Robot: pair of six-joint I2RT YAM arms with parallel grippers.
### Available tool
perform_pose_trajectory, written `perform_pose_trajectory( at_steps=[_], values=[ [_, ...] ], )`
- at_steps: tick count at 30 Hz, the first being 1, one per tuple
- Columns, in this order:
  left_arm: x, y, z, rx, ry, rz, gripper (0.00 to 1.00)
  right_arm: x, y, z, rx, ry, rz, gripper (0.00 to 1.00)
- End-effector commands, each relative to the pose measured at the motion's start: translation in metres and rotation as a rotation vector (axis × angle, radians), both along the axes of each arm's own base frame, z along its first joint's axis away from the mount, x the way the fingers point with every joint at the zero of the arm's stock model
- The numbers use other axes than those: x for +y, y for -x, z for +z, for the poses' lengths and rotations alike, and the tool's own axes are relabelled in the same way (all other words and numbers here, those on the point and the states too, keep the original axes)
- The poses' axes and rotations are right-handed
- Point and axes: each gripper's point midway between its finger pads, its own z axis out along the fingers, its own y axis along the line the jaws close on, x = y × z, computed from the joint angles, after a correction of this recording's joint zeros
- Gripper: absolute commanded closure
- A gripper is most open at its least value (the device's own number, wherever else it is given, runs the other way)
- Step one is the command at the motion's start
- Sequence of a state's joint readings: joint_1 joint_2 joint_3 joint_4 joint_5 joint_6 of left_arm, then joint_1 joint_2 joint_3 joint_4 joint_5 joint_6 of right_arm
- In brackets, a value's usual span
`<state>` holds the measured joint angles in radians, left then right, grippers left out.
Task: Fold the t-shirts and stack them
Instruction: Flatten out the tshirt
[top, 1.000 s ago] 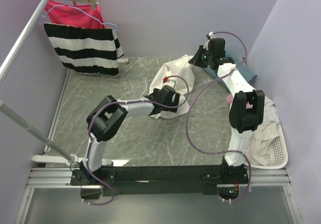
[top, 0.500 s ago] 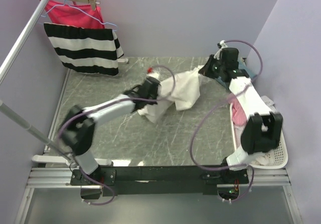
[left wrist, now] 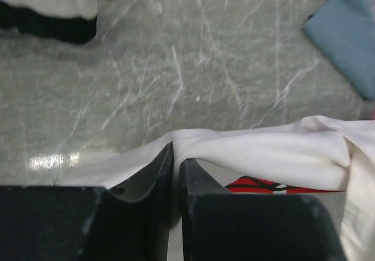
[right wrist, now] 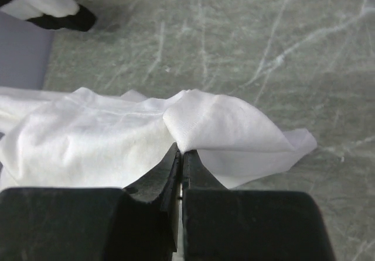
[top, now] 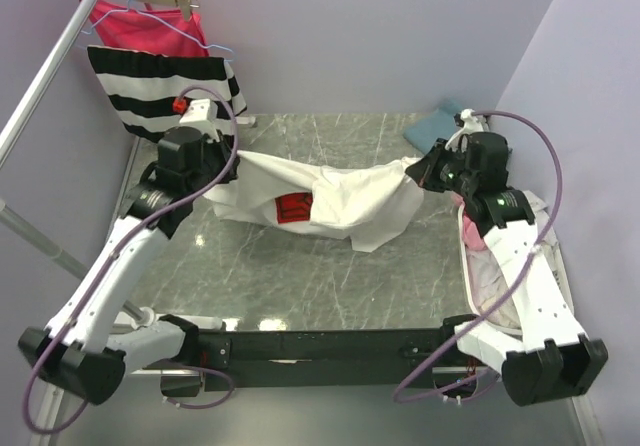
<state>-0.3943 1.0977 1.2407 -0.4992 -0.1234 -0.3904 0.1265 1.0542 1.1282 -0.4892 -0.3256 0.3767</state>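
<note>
A white t-shirt [top: 345, 201] with a red square logo [top: 293, 207] hangs stretched across the table between both grippers. My left gripper [top: 232, 162] is shut on its left edge; in the left wrist view the cloth [left wrist: 263, 153] is pinched between the jaws of that gripper [left wrist: 176, 153], with the logo [left wrist: 263, 185] just below. My right gripper [top: 415, 169] is shut on the right edge, and a white fold [right wrist: 222, 126] rises from the jaws of that gripper [right wrist: 180, 151]. A folded teal t-shirt [top: 437, 126] lies at the back right. Pale and pink t-shirts [top: 470, 231] fill a basket.
The white basket [top: 468, 266] stands at the right edge, largely hidden by the right arm. A striped garment [top: 150, 96] and a red-pink garment [top: 140, 26] hang from a metal rail [top: 50, 66] at the back left. Purple walls close in the back and right.
The left gripper shut on the shirt and swung far left; the right gripper drew right and nearer. The bunched shirt is now pulled out wide, showing its logo.
</note>
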Motion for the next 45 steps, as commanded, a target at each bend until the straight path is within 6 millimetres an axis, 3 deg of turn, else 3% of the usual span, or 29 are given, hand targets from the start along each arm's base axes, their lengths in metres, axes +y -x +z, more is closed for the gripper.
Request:
perform_pose_trajectory(
  at_steps=[1,2,4,5,7,8,10,11,13,14,16,17,18,19,20,21,23,24,28,32,34,42,45],
  values=[
    [0.004,-0.019,-0.08,0.217,-0.018,0.004,0.88,-0.019,-0.036,-0.03,0.086,0.065,-0.128,1.0],
    [0.006,-0.033,-0.105,0.276,-0.01,0.021,0.89,-0.019,-0.055,-0.042,0.126,0.083,-0.13,1.0],
    [0.0,-0.046,-0.128,0.342,0.034,-0.009,0.99,-0.021,-0.076,-0.06,0.194,0.107,-0.149,1.0],
    [0.006,-0.059,-0.157,0.402,0.015,0.046,0.99,-0.018,-0.1,-0.081,0.252,0.116,-0.15,1.0],
    [0.011,-0.08,-0.177,0.416,0.009,0.089,0.99,-0.019,-0.12,-0.102,0.33,0.122,-0.15,1.0],
    [0.017,-0.09,-0.204,0.469,0.004,0.116,0.99,-0.019,-0.141,-0.116,0.351,0.134,-0.166,1.0],
    [0.019,-0.115,-0.208,0.442,0.024,0.135,0.99,-0.022,-0.165,-0.121,0.326,0.147,-0.19,0.96],
    [0.02,-0.124,-0.224,0.456,0.028,0.147,0.99,-0.027,-0.18,-0.127,0.319,0.157,-0.226,0.8],
    [0.017,-0.149,-0.218,0.388,0.048,0.14,0.99,-0.032,-0.193,-0.127,0.309,0.17,-0.246,0.62],
    [0.015,-0.156,-0.226,0.386,0.047,0.133,0.99,-0.035,-0.2,-0.127,0.298,0.18,-0.262,0.41],
    [0.014,-0.172,-0.219,0.345,0.05,0.141,0.98,-0.038,-0.204,-0.124,0.278,0.197,-0.266,0.35],
    [0.014,-0.177,-0.226,0.353,0.045,0.14,0.9,-0.038,-0.203,-0.123,0.27,0.209,-0.259,0.3],
    [0.012,-0.185,-0.217,0.333,0.048,0.138,0.72,-0.038,-0.202,-0.124,0.266,0.21,-0.251,0.29],
    [0.018,-0.189,-0.218,0.331,0.029,0.166,0.66,-0.039,-0.199,-0.127,0.281,0.22,-0.254,0.28],
    [0.019,-0.187,-0.222,0.359,0.016,0.17,0.59,-0.041,-0.197,-0.132,0.295,0.233,-0.252,0.28],
    [0.018,-0.188,-0.216,0.354,0.02,0.166,0.44,-0.04,-0.194,-0.136,0.305,0.237,-0.237,0.28],
    [0.016,-0.175,-0.214,0.377,0.03,0.149,0.33,-0.032,-0.184,-0.153,0.355,0.226,-0.177,0.28],
    [0.012,-0.169,-0.212,0.383,0.049,0.127,0.01,-0.025,-0.183,-0.156,0.363,0.21,-0.142,0.28],
    [0.0,-0.133,-0.21,0.423,0.106,0.051,0.01,0.023,-0.165,-0.162,0.404,0.093,0.092,0.31],
    [-0.006,-0.099,-0.217,0.476,0.13,0.018,0.01,0.059,-0.153,-0.163,0.427,0.031,0.18,0.32],
    [-0.01,-0.092,-0.221,0.493,0.139,0.005,0.01,0.073,-0.147,-0.166,0.449,0.025,0.208,0.32],
    [-0.018,-0.072,-0.241,0.56,0.126,0.002,0.01,0.077,-0.131,-0.209,0.567,0.068,0.158,0.34],
    [-0.016,-0.068,-0.248,0.571,0.119,0.012,0.01,0.073,-0.124,-0.213,0.572,0.104,0.134,0.34]
  ],
)
